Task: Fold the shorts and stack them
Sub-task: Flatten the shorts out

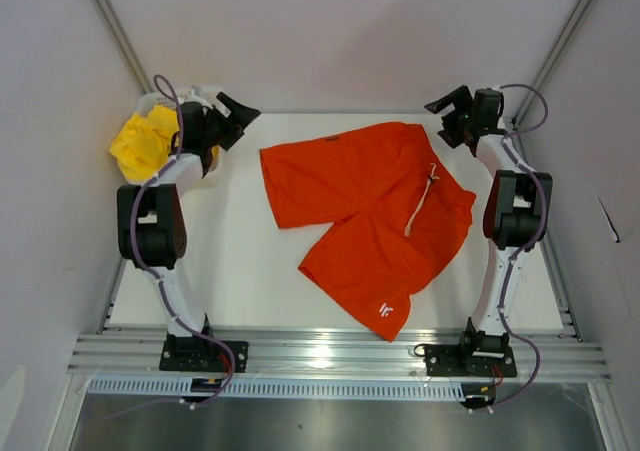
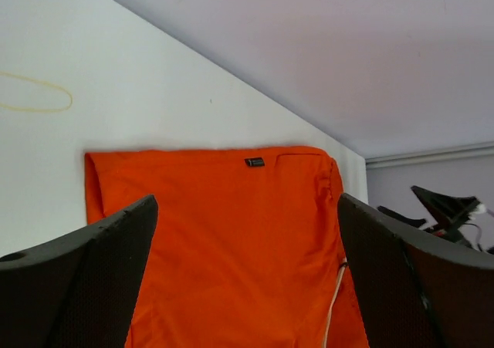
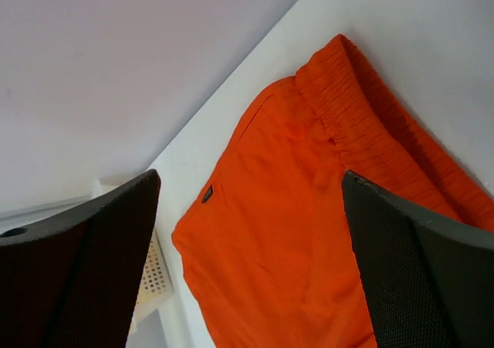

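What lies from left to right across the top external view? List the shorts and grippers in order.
crumpled bright yellow fabric shorts → left gripper → spread-out orange-red fabric shorts → right gripper

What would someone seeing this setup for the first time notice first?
The orange-red shorts, spread open across the middle of the white table, with a white drawstring trailing down them. Next, the yellow shorts, bunched up at the far left corner. The left gripper and right gripper hang open at the far corners, holding nothing.
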`<state>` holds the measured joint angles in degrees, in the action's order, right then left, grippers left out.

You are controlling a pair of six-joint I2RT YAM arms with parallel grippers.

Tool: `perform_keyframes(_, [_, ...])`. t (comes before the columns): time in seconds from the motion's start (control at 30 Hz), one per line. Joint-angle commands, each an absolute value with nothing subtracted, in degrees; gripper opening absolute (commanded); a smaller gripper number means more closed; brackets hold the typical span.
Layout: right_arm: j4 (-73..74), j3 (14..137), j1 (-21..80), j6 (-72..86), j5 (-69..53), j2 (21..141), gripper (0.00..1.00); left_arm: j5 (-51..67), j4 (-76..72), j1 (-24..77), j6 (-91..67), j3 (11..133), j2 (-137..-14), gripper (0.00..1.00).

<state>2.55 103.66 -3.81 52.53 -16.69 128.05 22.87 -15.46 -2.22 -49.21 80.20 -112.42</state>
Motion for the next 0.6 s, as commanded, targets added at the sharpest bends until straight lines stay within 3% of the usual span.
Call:
perform_keyframes(0.0, [4.21,100.92,-3.43,45.28,-14.59,118.32,0.99,19.87,-10.56,1.21,-42.73,77.53,-101.64,0.99])
perform_keyframes(0.17, [9.74,86.51,-4.39,39.91,-11.78,106.28,0.97,17.67,-6.07,7.81,-40.52,66.02,-89.76,0.99])
perform_keyframes(0.3, [16.51,78.41,-5.71,33.76,-8.01,97.4,0.88,10.74,-3.43,20.26,-39.2,56.79,-79.91,0.99])
perform_keyframes(0.4, [21.87,74.19,-7.02,28.66,-3.7,91.6,0.73,6.25,-1.85,28.52,-39.38,49.6,-73.93,0.99])
perform_keyframes(0.57, [26.97,68.13,-9.23,23.03,-0.35,86.57,0.65,-0.52,7.01,40.5,-37.09,47.55,-69.96,0.98])
